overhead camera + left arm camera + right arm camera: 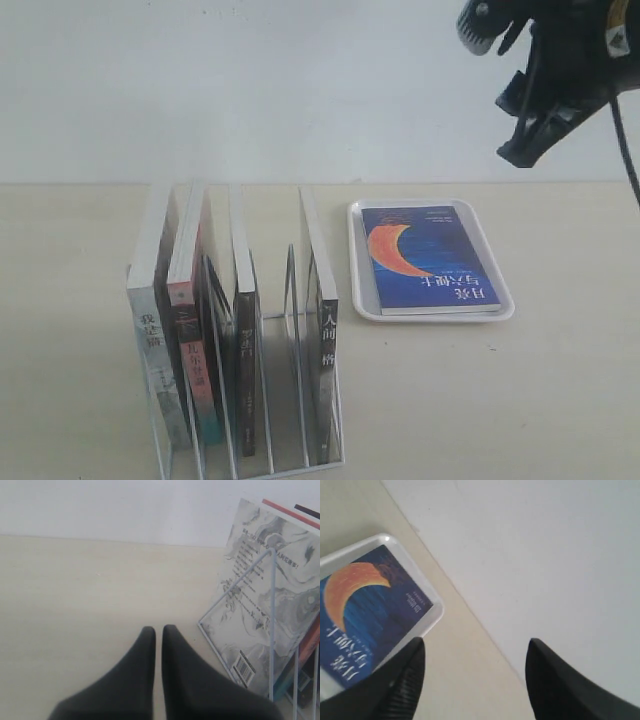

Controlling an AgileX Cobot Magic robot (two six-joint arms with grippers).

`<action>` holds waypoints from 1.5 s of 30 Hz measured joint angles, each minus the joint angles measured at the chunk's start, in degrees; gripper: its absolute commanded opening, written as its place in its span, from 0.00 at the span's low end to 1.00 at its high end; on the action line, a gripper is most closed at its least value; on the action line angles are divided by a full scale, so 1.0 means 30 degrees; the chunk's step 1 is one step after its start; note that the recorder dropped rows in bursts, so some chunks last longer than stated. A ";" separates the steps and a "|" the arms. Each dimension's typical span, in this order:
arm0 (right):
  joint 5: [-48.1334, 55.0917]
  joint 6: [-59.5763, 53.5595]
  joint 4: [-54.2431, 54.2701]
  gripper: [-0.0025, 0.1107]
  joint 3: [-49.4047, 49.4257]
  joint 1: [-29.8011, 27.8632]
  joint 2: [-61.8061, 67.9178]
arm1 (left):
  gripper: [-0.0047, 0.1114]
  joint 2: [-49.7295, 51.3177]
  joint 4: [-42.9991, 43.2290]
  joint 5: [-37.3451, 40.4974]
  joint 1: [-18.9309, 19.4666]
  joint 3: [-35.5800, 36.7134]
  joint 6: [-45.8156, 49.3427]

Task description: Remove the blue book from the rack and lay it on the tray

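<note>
The blue book (pixel 428 258), dark blue with an orange crescent moon and white characters, lies flat on the white tray (pixel 364 262) to the right of the white wire rack (pixel 292 300). From the right wrist view the blue book (pixel 362 612) fills the tray (pixel 434 611). My right gripper (pixel 520 140) hangs high above the table's far right, open and empty, its black fingertips (pixel 415 652) wide apart. My left gripper (pixel 158 631) is shut with nothing in it, low over bare table beside the rack (pixel 272 625); it is out of the exterior view.
The rack holds several upright books: a grey-white spined one (pixel 150 340), a red-and-teal spined one (pixel 190 350) and two black-spined ones (pixel 245 350). A marbled grey back cover (pixel 272 590) faces my left gripper. A white wall stands behind the beige table (pixel 520 400).
</note>
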 measured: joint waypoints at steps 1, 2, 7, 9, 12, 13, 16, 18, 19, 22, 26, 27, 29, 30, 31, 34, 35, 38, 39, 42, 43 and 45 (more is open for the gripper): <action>0.0810 -0.0536 0.1049 0.52 0.0000 0.0015 -0.0346 | 0.08 0.0000 0.0000 0.0000 0.0000 0.0000 0.0000; 0.1506 -0.1018 0.1847 0.52 0.0000 0.0015 -0.0592 | 0.08 0.0000 0.0000 0.0000 0.0000 0.0000 0.0000; 0.6090 -0.2093 0.5296 0.52 0.0000 0.0015 -0.1917 | 0.08 0.0000 0.0000 0.0000 0.0000 0.0000 0.0000; 0.7804 -0.2202 0.6755 0.52 0.0000 0.0015 -0.2362 | 0.08 0.0000 0.0000 0.0000 0.0000 0.0000 0.0000; 0.9893 -0.2298 0.9414 0.52 0.0000 0.0015 -0.2686 | 0.08 0.0000 0.0000 0.0000 0.0000 0.0000 0.0000; 1.0590 -0.2358 1.0436 0.52 0.0000 0.0015 -0.2716 | 0.08 0.0000 0.0000 0.0000 0.0000 0.0000 0.0000; 1.1997 -0.2289 1.3296 0.38 0.0000 0.0015 -0.2716 | 0.08 0.0000 0.0000 0.0000 0.0000 0.0000 0.0000; 1.2750 -0.2289 1.5456 0.15 0.0000 0.0015 -0.2726 | 0.08 0.0000 0.0000 0.0000 0.0000 0.0000 0.0000; 1.3120 -0.2289 1.6387 0.04 0.0000 0.0015 -0.2726 | 0.08 0.0000 0.0000 0.0000 0.0000 0.0000 0.0000; 1.3609 -0.2316 1.8062 0.03 0.0000 0.0034 -0.2726 | 0.08 0.0000 0.0000 0.0000 0.0000 0.0000 0.0000; 1.3357 -0.1884 1.8648 0.03 0.0000 0.0034 -0.2726 | 0.08 0.0000 0.0000 0.0000 0.0000 0.0000 0.0000; 1.3299 -0.1884 1.8640 0.03 0.0000 0.0034 -0.2726 | 0.08 0.0000 0.0000 0.0000 0.0000 0.0000 0.0000; 1.3059 -0.1840 1.8640 0.03 0.0000 0.0034 -0.2726 | 0.08 0.0000 0.0000 0.0000 0.0000 0.0000 0.0000; 1.2977 -0.1840 1.8640 0.03 0.0000 0.0034 -0.2726 | 0.08 0.0000 0.0000 0.0000 0.0000 0.0000 0.0000; 1.2874 -0.1796 1.8640 0.03 0.0000 0.0034 -0.2726 | 0.08 0.0000 0.0000 0.0000 0.0000 0.0000 0.0000; 1.2659 -0.1796 1.8640 0.03 0.0000 0.0034 -0.2726 | 0.08 0.0000 0.0000 0.0000 0.0000 0.0000 0.0000; 1.2605 -0.1796 1.8640 0.03 0.0000 0.0034 -0.2726 | 0.08 0.0000 0.0000 0.0000 0.0000 0.0000 0.0000; 1.2487 -0.1766 1.8640 0.03 0.0000 0.0034 -0.2726 | 0.08 0.0000 0.0000 0.0000 0.0000 0.0000 0.0000; 1.2398 -0.1766 1.8640 0.03 0.0000 0.0034 -0.2726 | 0.08 0.0000 0.0000 0.0000 0.0000 0.0000 0.0000; 1.2165 -0.1766 1.8640 0.03 0.0000 0.0034 -0.2851 | 0.08 0.0000 0.0000 0.0000 0.0000 0.0000 0.0000; 1.2065 -0.1766 1.8656 0.03 0.0000 0.0034 -0.2951 | 0.08 0.0000 0.0000 0.0000 0.0000 0.0000 0.0000; 1.1836 -0.1766 1.8685 0.03 0.0000 0.0034 -0.3316 | 0.08 0.0000 0.0000 0.0000 0.0000 0.0000 0.0000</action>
